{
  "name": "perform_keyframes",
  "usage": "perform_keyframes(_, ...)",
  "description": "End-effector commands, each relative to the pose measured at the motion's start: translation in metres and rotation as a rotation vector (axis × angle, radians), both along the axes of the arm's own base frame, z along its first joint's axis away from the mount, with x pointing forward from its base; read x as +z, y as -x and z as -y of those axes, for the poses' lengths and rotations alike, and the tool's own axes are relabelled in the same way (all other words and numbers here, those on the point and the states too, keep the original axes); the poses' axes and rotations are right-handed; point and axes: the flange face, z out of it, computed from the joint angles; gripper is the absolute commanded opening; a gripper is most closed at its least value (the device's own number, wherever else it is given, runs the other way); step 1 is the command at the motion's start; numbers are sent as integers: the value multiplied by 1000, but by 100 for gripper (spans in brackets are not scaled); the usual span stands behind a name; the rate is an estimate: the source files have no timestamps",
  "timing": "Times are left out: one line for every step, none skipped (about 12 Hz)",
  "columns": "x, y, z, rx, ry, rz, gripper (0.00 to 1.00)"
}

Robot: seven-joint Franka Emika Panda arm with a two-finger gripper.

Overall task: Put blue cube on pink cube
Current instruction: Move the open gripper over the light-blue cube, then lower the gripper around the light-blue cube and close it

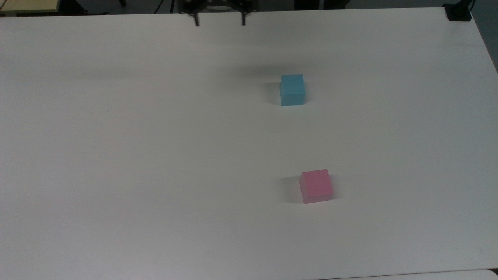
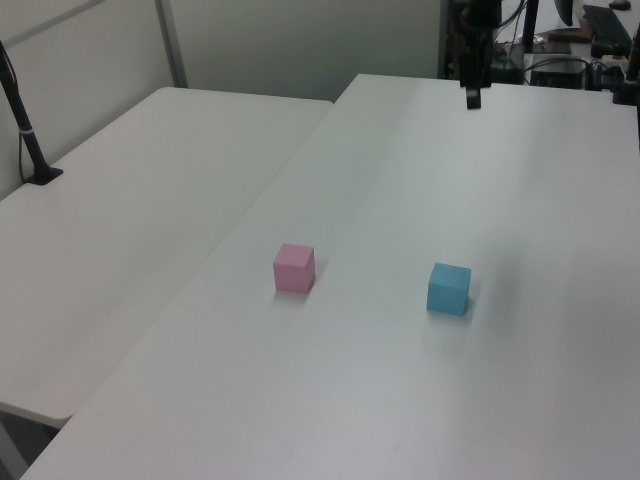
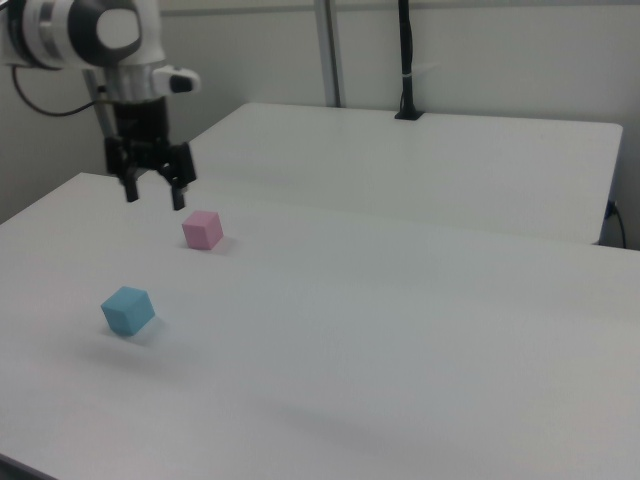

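Top view, lower right of centre: pink cube (image 1: 316,185) alone on the white table (image 1: 116,155). Above it, well apart, upper right of centre: blue cube (image 1: 291,90), also free on the table. Top edge, centre: gripper (image 1: 220,20), fingers spread wide, holding nothing, raised and well away from both cubes. Right view adds the white arm (image 3: 85,30) at upper left, gripper (image 3: 153,192) pointing down, plus a second table (image 3: 450,160) behind. Left view has the gripper (image 2: 471,95) at top, right of centre, edge-on, and a black post (image 2: 22,125) at the left edge.
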Motion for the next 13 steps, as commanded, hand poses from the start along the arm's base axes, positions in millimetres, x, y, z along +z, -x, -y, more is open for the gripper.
perform_keyframes(-46, -6, -45, -27, -11, 29, 100)
perform_keyframes(-57, -5, -71, -65, -11, 51, 100)
perform_keyframes(-66, -2, -95, -99, -11, 67, 100)
perform_keyframes(-84, -1, -122, -118, -12, 79, 100)
perform_keyframes(-105, -3, -147, -127, -10, 92, 100)
perform_keyframes(-128, -9, -159, -124, 4, 103, 100)
perform_keyframes(-148, -14, -169, -111, 6, 112, 100)
perform_keyframes(-171, -15, -181, -89, 14, 93, 100)
perform_keyframes(-193, -15, -188, -59, 41, 87, 100)
perform_keyframes(-211, -15, -187, -45, 54, 94, 100)
perform_keyframes(-225, -10, -186, -32, 63, 98, 100)
perform_keyframes(-236, -5, -183, -15, 84, 94, 100)
perform_keyframes(-244, -2, -182, -5, 93, 91, 100)
